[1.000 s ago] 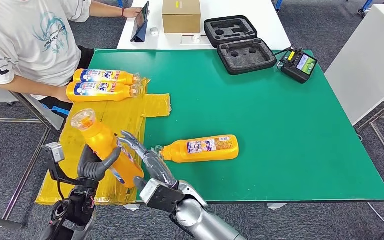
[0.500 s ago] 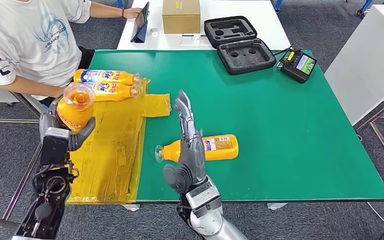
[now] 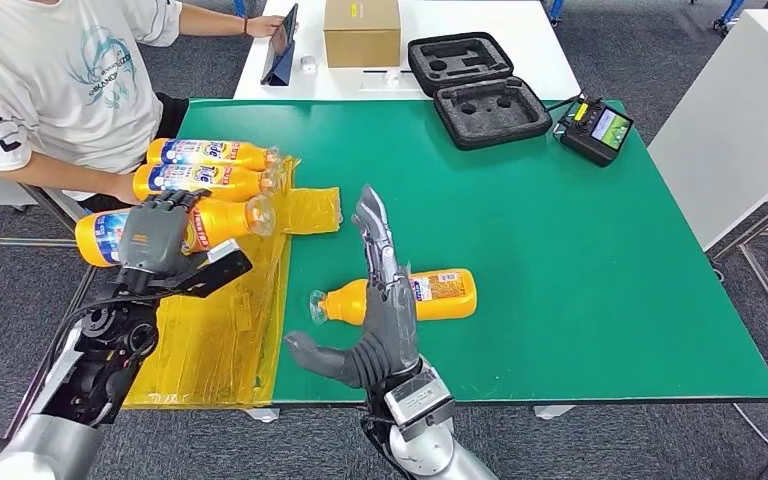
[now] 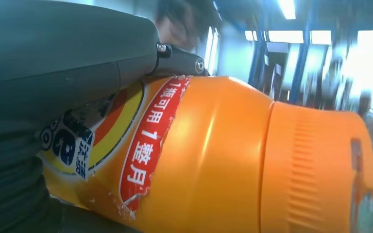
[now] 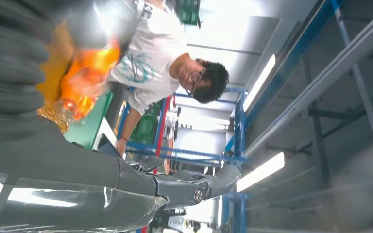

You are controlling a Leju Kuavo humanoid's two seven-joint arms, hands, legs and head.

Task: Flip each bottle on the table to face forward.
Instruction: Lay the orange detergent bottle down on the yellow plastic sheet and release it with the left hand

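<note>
Head view first: left robot hand (image 3: 157,238) grips an orange bottle (image 3: 222,220) around its middle, holding it lying sideways over the yellow plastic sheet (image 3: 222,300) at the counter's left edge, cap end pointing toward the green counter (image 3: 560,250) and blue-labelled base end sticking out past the left edge. Beyond it, two more orange bottles lie side by side on the sheet near the far left corner, the nearer bottle (image 3: 205,181) just beside the held one and the farther bottle (image 3: 210,153) touching its neighbour, both with blue labels up and caps pointing right. A fourth bottle (image 3: 440,293) lies on the green surface toward the near edge, white label up, cap pointing left. Right robot hand (image 3: 380,320) is raised in front of that fourth bottle, fingers stretched straight and apart, thumb out to the side, holding nothing. A person in a white T-shirt (image 3: 50,80) sits at the far left corner. A black foam case (image 3: 480,90) and a handheld controller (image 3: 597,128) rest along the far edge, with a cardboard box (image 3: 362,32) on the white table behind.

Left wrist view: the held bottle (image 4: 213,160) is seen close up, orange body with a red and white label, the dark fingers (image 4: 68,58) wrapped over it.

Right wrist view: the right robot hand's fingers (image 5: 189,187) extend straight with nothing between them; the person (image 5: 150,53) and a blurred orange bottle (image 5: 85,77) show behind.
</note>
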